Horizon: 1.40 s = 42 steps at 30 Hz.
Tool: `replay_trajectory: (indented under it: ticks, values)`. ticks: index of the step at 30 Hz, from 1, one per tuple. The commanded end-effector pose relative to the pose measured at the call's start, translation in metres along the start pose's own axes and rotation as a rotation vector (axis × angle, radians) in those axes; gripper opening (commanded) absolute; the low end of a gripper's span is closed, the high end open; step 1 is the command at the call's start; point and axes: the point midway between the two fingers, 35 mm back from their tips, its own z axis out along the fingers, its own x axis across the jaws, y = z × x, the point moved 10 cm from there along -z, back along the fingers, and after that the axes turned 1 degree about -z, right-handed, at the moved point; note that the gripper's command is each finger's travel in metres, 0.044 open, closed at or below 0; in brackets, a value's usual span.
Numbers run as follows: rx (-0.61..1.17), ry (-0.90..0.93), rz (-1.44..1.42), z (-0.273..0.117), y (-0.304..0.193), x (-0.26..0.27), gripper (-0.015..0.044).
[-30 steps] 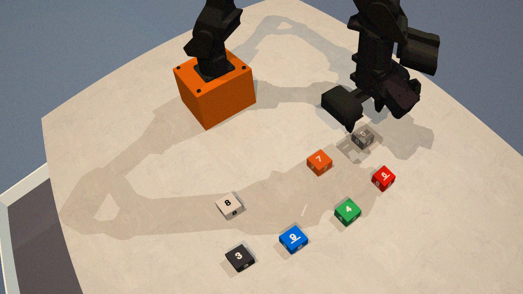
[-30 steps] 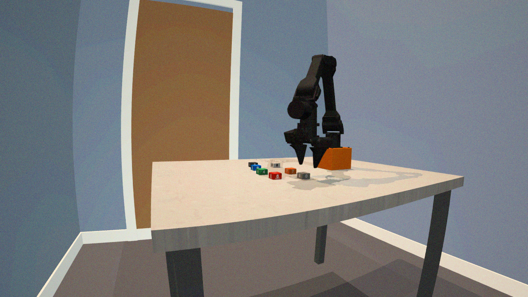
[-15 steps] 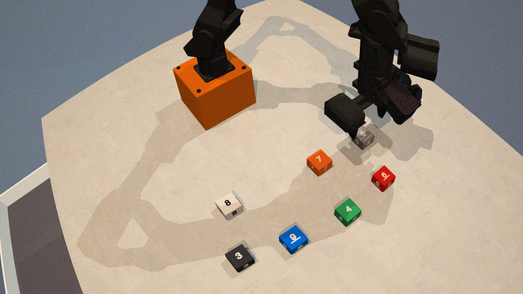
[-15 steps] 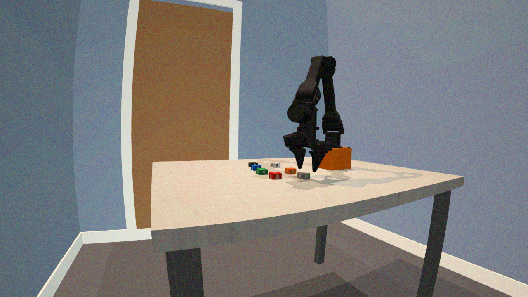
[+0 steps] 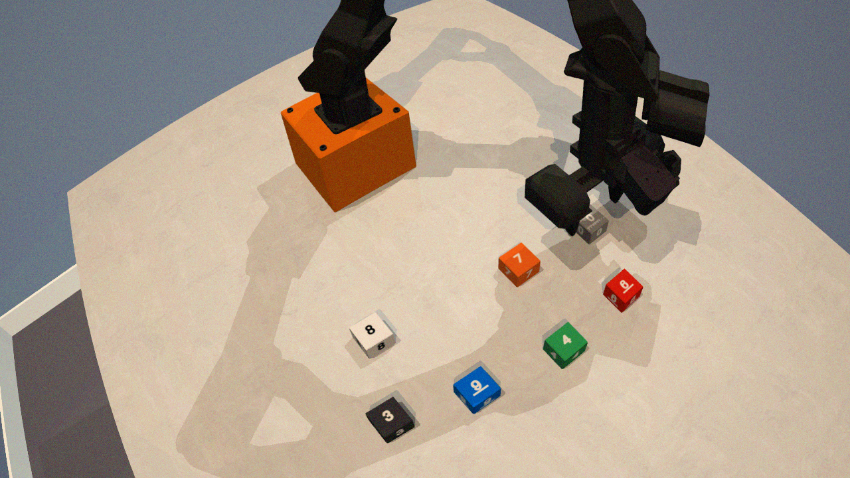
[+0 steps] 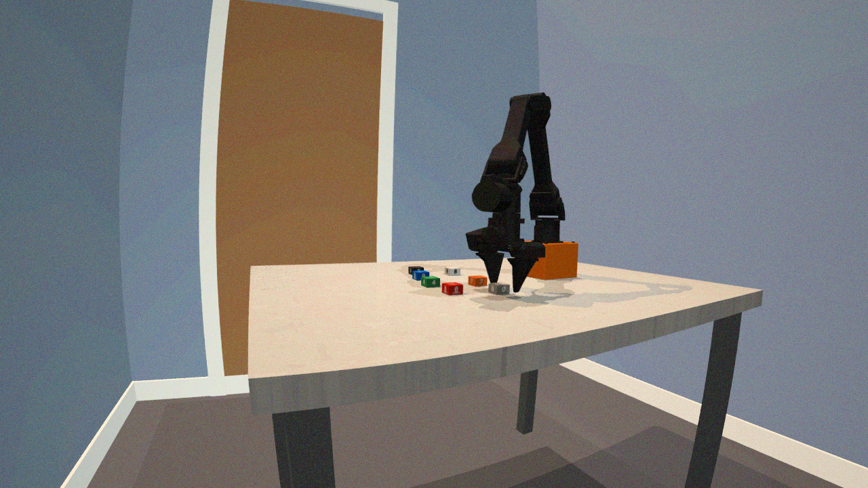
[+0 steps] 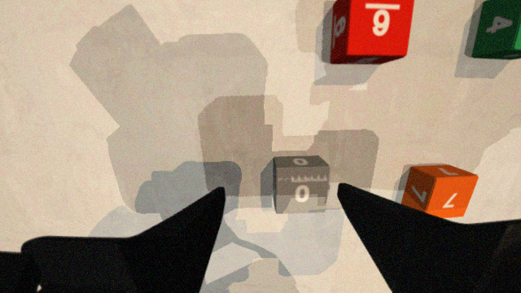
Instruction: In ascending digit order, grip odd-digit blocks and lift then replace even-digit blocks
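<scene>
The grey block 0 (image 5: 593, 230) (image 6: 497, 289) (image 7: 302, 183) stands on the table. My gripper (image 5: 593, 215) (image 6: 506, 286) (image 7: 282, 191) is open and low around it, a fingertip on each side; in the wrist view both sides show a gap, wider at the left. The black 3 (image 5: 390, 419) (image 6: 416, 269), green 4 (image 5: 564, 344) (image 6: 430, 282) (image 7: 494, 37), red 6 (image 5: 623, 290) (image 6: 451, 289) (image 7: 378, 37), orange 7 (image 5: 518, 264) (image 6: 477, 280) (image 7: 449, 193), white 8 (image 5: 372, 334) (image 6: 452, 271) and blue 9 (image 5: 477, 389) (image 6: 420, 275) stand apart on the table.
The orange base box (image 5: 356, 169) (image 6: 561, 261) carries the arm. The orange 7 is beyond the right finger in the wrist view. The table's edge (image 6: 485, 364) runs along the near side in the exterior view.
</scene>
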Motion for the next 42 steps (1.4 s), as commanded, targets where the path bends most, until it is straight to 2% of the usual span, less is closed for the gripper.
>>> replay_trajectory:
  ticks: [1, 7, 42]
  values:
    - [-0.001, -0.003, 0.004, 0.0013, 0.0, -0.0002, 0.0269]
    - [-0.001, -0.003, 0.004, 0.0013, 0.0, -0.0002, 0.012]
    - [-0.001, -0.003, 0.004, -0.0006, 0.0, -0.0002, 0.012]
